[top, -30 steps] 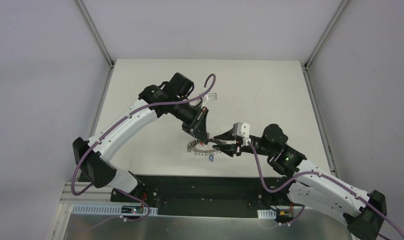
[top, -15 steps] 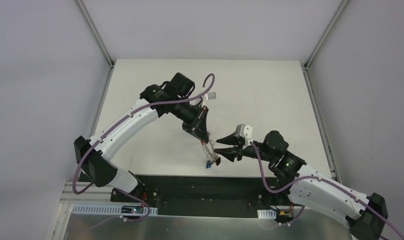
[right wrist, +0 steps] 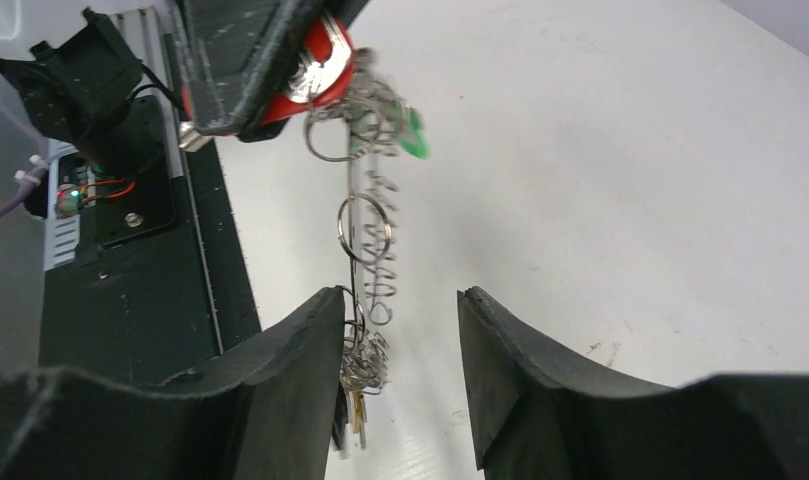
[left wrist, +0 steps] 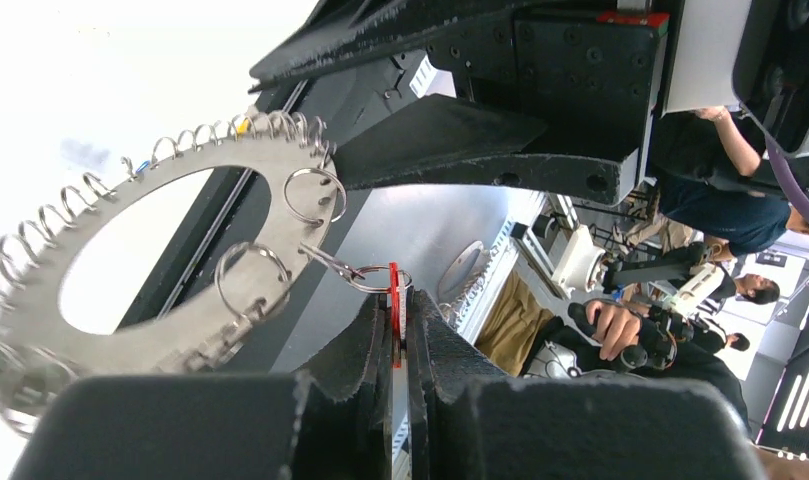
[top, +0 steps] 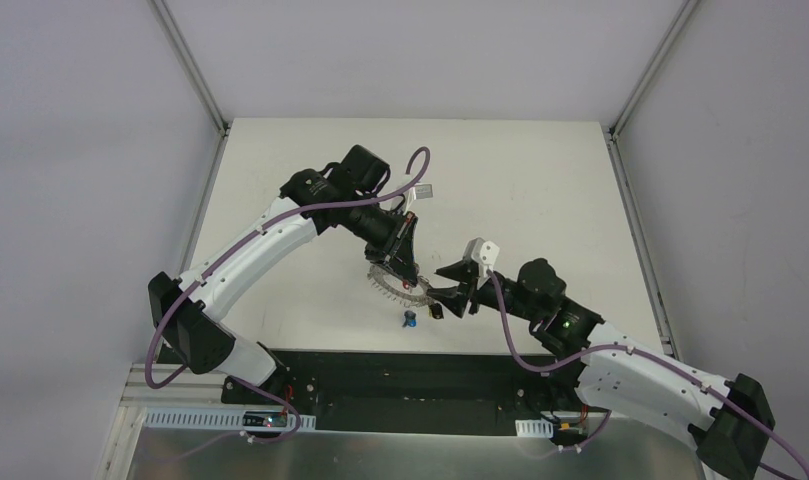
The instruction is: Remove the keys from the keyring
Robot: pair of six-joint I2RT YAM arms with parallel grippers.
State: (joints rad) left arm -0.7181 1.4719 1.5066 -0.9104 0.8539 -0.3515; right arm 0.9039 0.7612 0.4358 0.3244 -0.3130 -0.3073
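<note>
Within left tool (left wrist: 400, 312), red key tag (right wrist: 323, 62)

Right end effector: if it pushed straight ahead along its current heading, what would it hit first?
The right end effector would likely meet the keyring first, hanging edge-on in line with its open jaws; depth is unclear.

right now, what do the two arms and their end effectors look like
Both the left arm and right arm have white shells with black joints, and a purple cable runs along each. The left end effector and right end effector have matte black wedge-shaped fingers. A green light glows on the right arm.
</note>
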